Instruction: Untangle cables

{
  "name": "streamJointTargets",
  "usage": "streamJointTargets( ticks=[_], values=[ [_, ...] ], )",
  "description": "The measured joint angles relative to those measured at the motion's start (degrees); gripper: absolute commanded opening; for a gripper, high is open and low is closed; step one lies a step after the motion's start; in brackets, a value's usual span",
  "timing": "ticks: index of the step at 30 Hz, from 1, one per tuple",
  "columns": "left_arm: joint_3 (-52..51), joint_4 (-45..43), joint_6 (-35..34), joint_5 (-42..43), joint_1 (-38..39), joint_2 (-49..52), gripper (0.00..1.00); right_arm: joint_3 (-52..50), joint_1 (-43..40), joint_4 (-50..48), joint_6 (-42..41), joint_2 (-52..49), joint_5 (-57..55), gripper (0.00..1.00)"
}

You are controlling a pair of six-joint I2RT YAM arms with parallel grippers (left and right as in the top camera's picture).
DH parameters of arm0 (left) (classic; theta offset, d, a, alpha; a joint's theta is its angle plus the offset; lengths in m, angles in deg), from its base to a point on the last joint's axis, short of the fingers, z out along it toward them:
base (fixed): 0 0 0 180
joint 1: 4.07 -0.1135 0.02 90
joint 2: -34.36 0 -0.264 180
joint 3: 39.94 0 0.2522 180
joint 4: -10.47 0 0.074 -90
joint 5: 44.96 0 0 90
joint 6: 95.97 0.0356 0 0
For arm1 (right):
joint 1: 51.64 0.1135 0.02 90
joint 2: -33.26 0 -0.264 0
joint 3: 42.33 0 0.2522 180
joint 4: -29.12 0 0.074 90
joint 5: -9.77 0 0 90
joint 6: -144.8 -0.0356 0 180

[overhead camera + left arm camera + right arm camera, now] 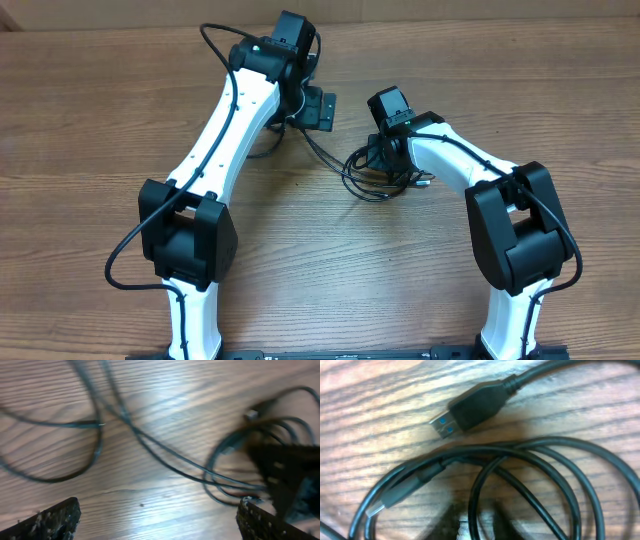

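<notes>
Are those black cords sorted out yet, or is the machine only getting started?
Little looks done. The cords lie in overlapping loops on the table, with two strands running out toward the left tool, which hangs open above them. The right tool is down over the pile beside a blue-tipped plug; whether it grips anything is unclear. Separating the loops remains.

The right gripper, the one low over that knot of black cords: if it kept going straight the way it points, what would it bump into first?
Most likely the cables: the right gripper points down at their overlapping loops. The USB plug lies farther off. Depth is unclear.
</notes>
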Motion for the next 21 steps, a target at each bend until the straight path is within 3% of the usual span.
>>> streamJointTargets(
  ticks=[6, 16, 21],
  values=[
    [0.0, 0.79, -2.21, -3.34, -3.23, 0.0, 1.0, 0.0, -0.61, 0.15, 2.56, -0.02, 3.28, 0.04],
    [0.0, 0.9, -3.06, -4.26, -5.81, 0.0, 0.99, 0.04, -8.83, 2.12, 7.15, -1.53, 24.57, 0.04],
    [0.0, 0.87, -3.06, -4.26, -5.81, 0.0, 1.0, -0.13, -9.75, 3.3, 7.39, -1.9, 28.13, 0.04]
  ],
)
